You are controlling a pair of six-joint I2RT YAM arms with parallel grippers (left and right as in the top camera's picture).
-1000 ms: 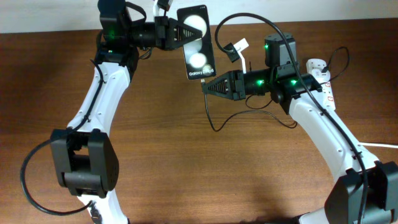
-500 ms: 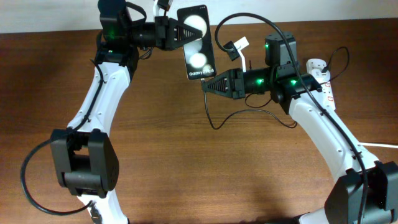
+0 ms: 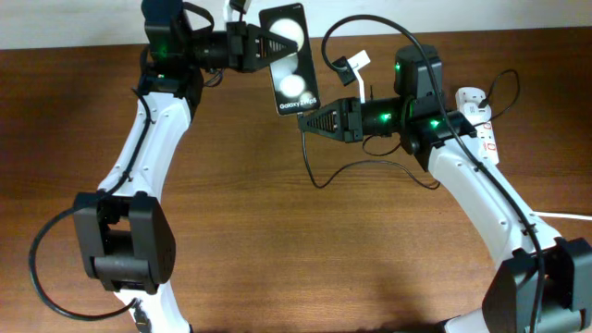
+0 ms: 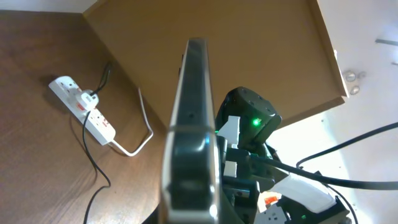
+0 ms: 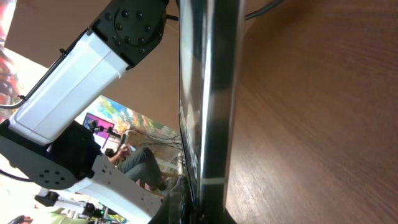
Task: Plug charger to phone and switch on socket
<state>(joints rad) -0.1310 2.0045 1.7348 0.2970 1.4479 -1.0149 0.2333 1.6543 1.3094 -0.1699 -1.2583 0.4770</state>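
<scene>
the phone (image 3: 298, 72) is a slim black slab with a glossy face that mirrors two round white spots; small white lettering sits at its 6 o'clock end. it hangs off the table (image 3: 277, 250) at 12 o'clock in the overhead view, tilted slightly. edge-on in the left wrist view, it shows as a thin dark bar with a pale metallic rim.

the charger (image 3: 311, 171) is a thin black cable looping over the brown wood grain towards 3 o'clock. the socket (image 3: 479, 116), a white oblong strip with red marks, lies at 2 o'clock, a thick white cord (image 4: 142, 127) trailing from it.

the left gripper (image 3: 270, 44) is clamped on the phone's 9 o'clock edge. the right gripper (image 3: 307, 124) has its fingers pinched to a point on the charger's end, just beside the phone's lettered end.
</scene>
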